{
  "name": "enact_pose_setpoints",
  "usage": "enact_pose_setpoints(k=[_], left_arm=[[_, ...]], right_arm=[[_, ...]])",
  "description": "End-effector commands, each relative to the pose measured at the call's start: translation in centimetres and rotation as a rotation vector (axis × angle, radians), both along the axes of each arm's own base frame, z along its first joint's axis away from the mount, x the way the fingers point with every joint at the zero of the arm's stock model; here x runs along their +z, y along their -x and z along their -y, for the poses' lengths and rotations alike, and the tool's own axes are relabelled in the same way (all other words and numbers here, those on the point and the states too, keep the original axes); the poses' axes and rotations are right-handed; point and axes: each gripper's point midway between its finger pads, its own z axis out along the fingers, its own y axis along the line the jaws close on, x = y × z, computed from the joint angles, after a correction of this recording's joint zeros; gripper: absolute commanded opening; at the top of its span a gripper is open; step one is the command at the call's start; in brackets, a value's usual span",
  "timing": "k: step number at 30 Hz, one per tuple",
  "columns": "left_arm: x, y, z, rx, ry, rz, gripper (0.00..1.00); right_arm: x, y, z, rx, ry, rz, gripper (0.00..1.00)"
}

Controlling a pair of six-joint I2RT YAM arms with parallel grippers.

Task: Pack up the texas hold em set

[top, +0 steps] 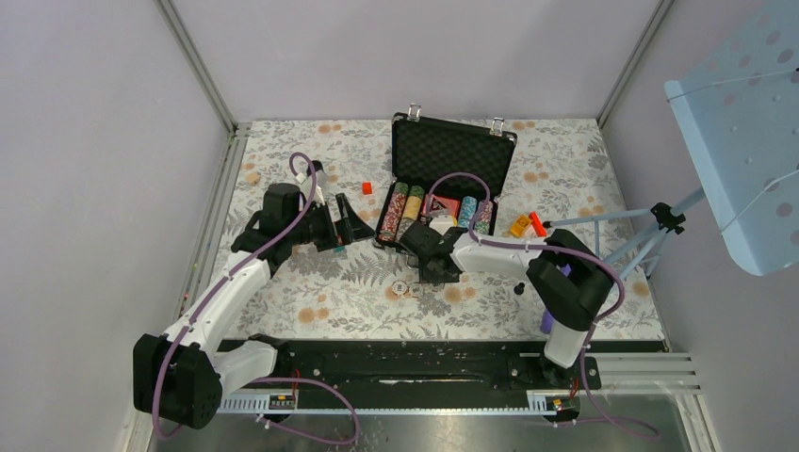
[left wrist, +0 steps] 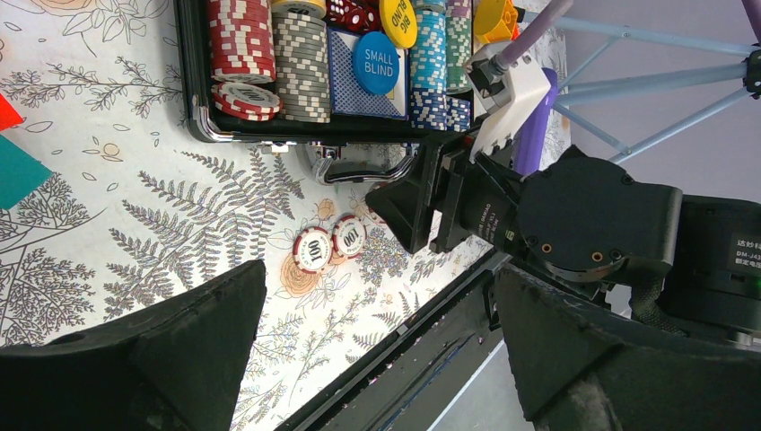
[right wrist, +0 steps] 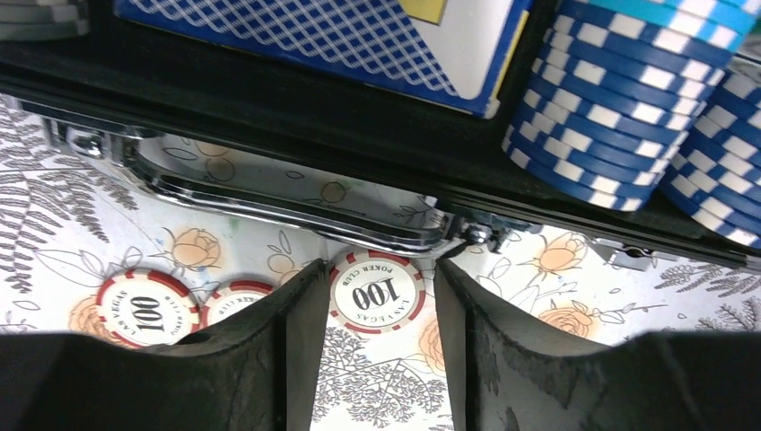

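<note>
The black briefcase (top: 452,151) stands open at the back middle, lid up, with rows of striped chips (top: 407,209) in its tray. The left wrist view shows the chip rows (left wrist: 301,63), a blue deck (left wrist: 345,81), a blue button (left wrist: 375,63) and a yellow button (left wrist: 397,18). My right gripper (right wrist: 375,355) is down at the table in front of the case handle (right wrist: 269,193). Its fingers stand close on either side of a flat red-and-white 100 chip (right wrist: 375,292), a thin gap on the right. Two more such chips (right wrist: 144,305) lie left of it. My left gripper (left wrist: 377,359) is open and empty, left of the case.
A small red block (top: 367,187) lies left of the case; red and teal blocks (left wrist: 13,171) show at the left wrist view's edge. Yellow and red items (top: 526,224) lie right of the case. A tripod (top: 650,231) stands at the right edge, and the table's front rail (top: 424,363) runs below.
</note>
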Motion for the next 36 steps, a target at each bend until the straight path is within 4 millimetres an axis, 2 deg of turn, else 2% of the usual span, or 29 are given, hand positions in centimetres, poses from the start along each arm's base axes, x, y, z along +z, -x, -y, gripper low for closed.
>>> enact_pose_setpoints(k=[1, 7, 11, 16, 19, 26, 31, 36], left_arm=[[1.6, -0.9, 0.2, -0.002, 0.007, 0.06, 0.98], [1.5, -0.8, 0.2, -0.001, 0.008, 0.058, 0.98], [1.5, -0.8, 0.1, -0.001, 0.008, 0.058, 0.98], [1.4, -0.7, 0.2, -0.001, 0.008, 0.055, 0.98], [1.4, -0.8, 0.2, -0.001, 0.011, 0.052, 0.98], [1.4, -0.8, 0.2, -0.003, 0.013, 0.052, 0.98], [1.4, -0.8, 0.3, -0.002, 0.014, 0.052, 0.97], [1.4, -0.7, 0.3, -0.002, 0.015, 0.053, 0.98]], right_arm=[[-2.4, 3.5, 4.2, 0.009, 0.146, -0.098, 0.52], [-2.0, 4.5, 4.4, 0.038, 0.147, -0.087, 0.48], [-1.8, 4.6, 4.0, 0.062, 0.148, -0.079, 0.44], [-0.8, 4.3, 3.4, 0.082, 0.111, -0.058, 0.44], [-0.2, 4.2, 3.3, 0.09, 0.1, -0.047, 0.49], [0.2, 5.2, 2.6, 0.136, 0.04, -0.088, 0.7], [-0.1, 6.0, 1.7, 0.167, 0.014, -0.106, 0.73], [-0.5, 6.8, 1.2, 0.193, 0.021, -0.129, 0.71]])
